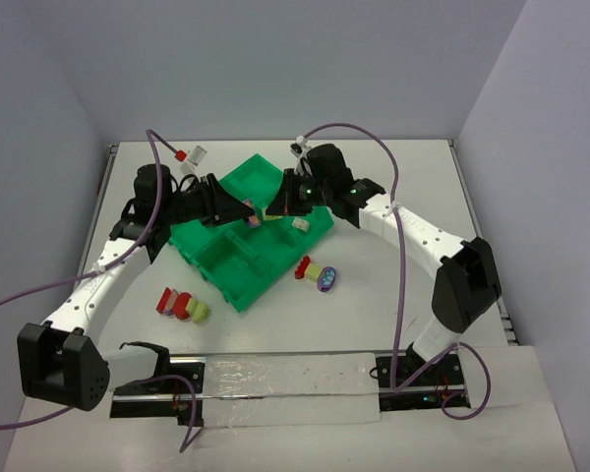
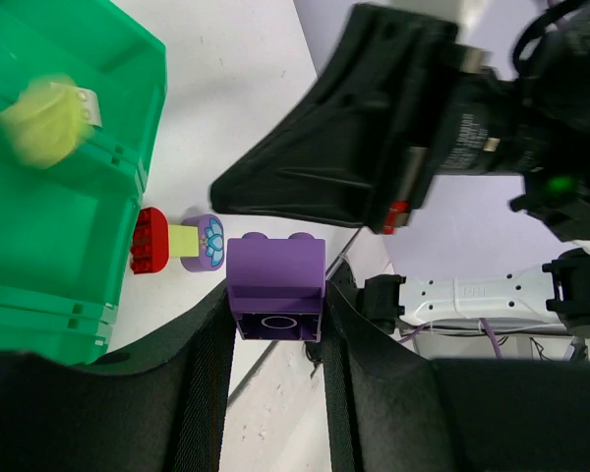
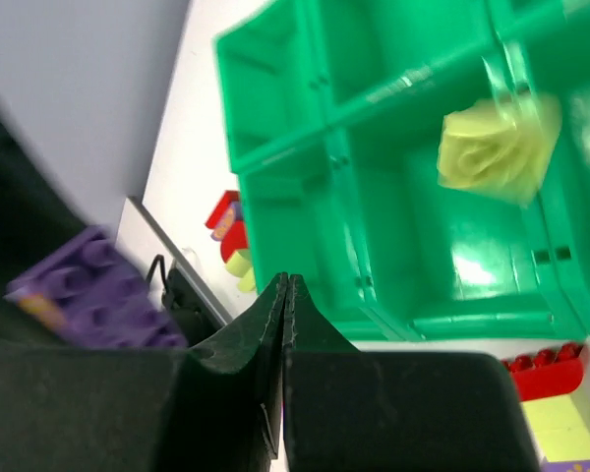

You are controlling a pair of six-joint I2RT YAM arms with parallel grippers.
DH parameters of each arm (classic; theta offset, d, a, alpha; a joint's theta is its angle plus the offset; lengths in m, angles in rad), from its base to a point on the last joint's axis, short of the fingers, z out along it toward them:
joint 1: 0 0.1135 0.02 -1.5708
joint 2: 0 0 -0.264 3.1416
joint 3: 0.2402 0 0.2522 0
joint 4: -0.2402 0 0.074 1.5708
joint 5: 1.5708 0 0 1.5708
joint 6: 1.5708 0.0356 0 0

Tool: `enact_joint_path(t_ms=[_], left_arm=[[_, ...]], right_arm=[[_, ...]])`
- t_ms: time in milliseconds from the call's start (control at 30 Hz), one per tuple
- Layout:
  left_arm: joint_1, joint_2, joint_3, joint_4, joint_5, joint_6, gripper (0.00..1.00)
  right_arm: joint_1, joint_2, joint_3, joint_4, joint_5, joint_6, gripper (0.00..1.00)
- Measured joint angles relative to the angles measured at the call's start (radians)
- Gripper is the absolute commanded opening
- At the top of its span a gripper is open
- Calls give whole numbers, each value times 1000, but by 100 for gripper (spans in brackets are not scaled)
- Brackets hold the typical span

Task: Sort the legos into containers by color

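Note:
The green tray sits at the table's middle, also seen in the left wrist view and right wrist view. My left gripper is shut on a purple brick and holds it over the tray's middle. My right gripper is shut and empty, close to the left one. A blurred yellow-green piece shows over a tray bin. A red-yellow-purple row lies right of the tray. A red and yellow-green row lies to its left front.
A small red and clear part is fixed on the left arm's wrist. A metal rail runs along the near edge between the arm bases. Grey walls close in the table at the back and right.

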Motion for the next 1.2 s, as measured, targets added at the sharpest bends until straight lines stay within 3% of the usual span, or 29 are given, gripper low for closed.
enact_joint_path(t_ms=[500, 633, 800, 833, 1033, 1200], left_arm=[[16, 66, 44, -26, -8, 34, 0], [24, 80, 68, -27, -21, 43, 0], [25, 104, 87, -36, -41, 47, 0], [25, 108, 91, -41, -45, 49, 0], [25, 126, 118, -72, -71, 59, 0], [26, 128, 130, -83, -85, 70, 0]], right_arm=[[-21, 63, -25, 29, -2, 26, 1], [-55, 62, -17, -23, 60, -5, 16], [-77, 76, 59, -201, 247, -64, 58], [-77, 86, 88, -234, 290, -78, 62], [-77, 197, 239, -348, 440, -73, 64], [-78, 291, 269, -399, 512, 33, 64]])
